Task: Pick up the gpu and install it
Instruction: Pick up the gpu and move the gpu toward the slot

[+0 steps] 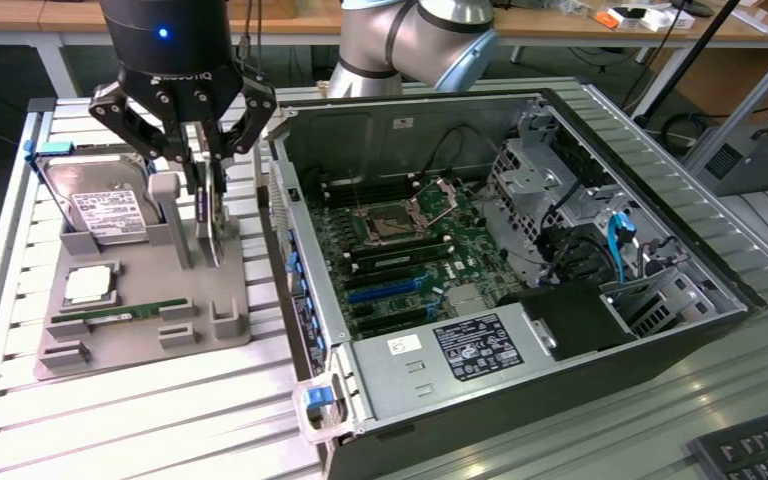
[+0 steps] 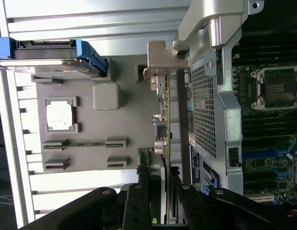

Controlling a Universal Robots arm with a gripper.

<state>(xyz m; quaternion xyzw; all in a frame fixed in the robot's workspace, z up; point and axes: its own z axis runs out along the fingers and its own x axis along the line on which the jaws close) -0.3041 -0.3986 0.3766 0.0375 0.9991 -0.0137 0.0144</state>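
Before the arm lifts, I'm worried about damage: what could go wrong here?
The thin dark circuit card with silver bracket stands upright in the grey holder, close beside the open computer case's metal wall; a tilted lift might scrape it. The black gripper over the card hangs near the silver hard drive.

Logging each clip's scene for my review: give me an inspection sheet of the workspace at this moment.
Surface: slatted metal table carrying a grey holder and an open computer case.
Job's things: gpu stands on edge in the holder, not yet in the case; motherboard exposed.
Clutter: hard drive, processor chip and memory stick, all in the holder.
Grippers: gripper low over the gpu's top edge.
Cables: blue cables inside the case.
Surroundings: keyboard at the exterior view's lower right; desks behind.
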